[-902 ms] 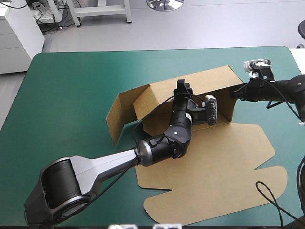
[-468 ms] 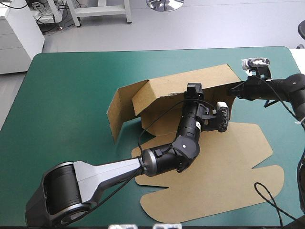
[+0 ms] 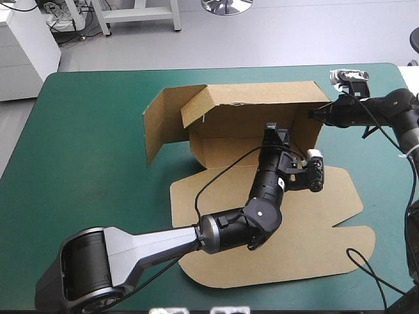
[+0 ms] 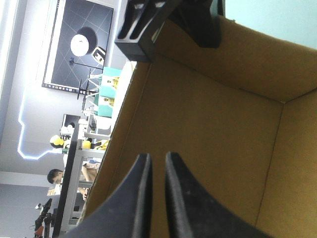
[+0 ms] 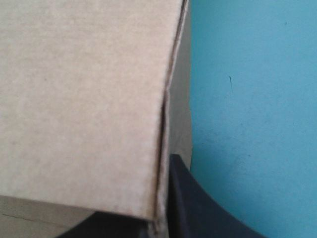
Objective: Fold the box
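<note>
- Against the earlier frames: the box [image 3: 249, 108] has swung round. Its raised rear wall now runs along the far edge of the table [image 3: 85, 144], where before it sat skewed. The flat lid sheet has slid with it.
- Also changed: the left gripper [image 3: 273, 130] has shifted along inside the box toward the corner nearest the right gripper [image 3: 315, 114].
- State, left: fingers [image 4: 141, 198] drawn together with only a thin slit between them and nothing clamped. The brown inner wall stands straight ahead of them.
- State, right: clamped on the box at the upper rim of its end wall — the board's edge runs down between the fingers.
- Hard to read: whether the left fingertips touch the wall — cannot tell.
- Right wrist view: one black finger [image 5: 198, 208] shows, the other is under the board.
- High view: the left fingertips show beyond their own wrist.
</note>
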`<state>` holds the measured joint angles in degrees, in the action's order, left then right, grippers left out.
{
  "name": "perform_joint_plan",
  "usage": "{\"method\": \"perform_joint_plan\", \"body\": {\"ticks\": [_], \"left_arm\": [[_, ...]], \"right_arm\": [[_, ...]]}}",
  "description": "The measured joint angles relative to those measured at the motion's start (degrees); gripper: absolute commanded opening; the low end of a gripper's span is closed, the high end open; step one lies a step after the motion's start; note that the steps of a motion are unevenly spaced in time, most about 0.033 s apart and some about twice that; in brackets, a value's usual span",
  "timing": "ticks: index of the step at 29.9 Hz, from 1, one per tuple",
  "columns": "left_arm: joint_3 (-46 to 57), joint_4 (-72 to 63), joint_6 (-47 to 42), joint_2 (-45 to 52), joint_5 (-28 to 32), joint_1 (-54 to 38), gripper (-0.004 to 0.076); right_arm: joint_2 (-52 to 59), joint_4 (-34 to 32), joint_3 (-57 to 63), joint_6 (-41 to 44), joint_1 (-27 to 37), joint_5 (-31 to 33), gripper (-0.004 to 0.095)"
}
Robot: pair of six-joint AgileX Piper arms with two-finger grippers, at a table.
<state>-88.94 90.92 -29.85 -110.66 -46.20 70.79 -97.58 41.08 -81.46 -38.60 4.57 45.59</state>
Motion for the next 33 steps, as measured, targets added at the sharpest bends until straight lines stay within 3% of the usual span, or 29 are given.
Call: {"method": "perform_joint_plan", "body": {"ticks": [7,15,23,33], "left_arm": [[0.1,-0.5,-5.7,2.4,1.9,0.0,-0.0008],[0.1,-2.8,-13.4,10.1,13.5,-5.2,-0.0008],[0.1,-11.1,-14.7,19.5,22.6,-13.1,-0.0008],[0.1,-29.3,-12.4,31.5,22.6,-31.3,-0.0007]], "right_arm": [[-0.1,-3.4,-1.1,3.0,-0.1,1.4,-0.0008],[-0.1,-3.8,-1.2,3.1,-0.1,2.4,-0.0007],[-0.1,-4.3,-1.4,3.1,-0.2,3.4,-0.0007],[0.2,-5.0,-1.7,3.1,-0.8,5.1,-0.0007]]}}
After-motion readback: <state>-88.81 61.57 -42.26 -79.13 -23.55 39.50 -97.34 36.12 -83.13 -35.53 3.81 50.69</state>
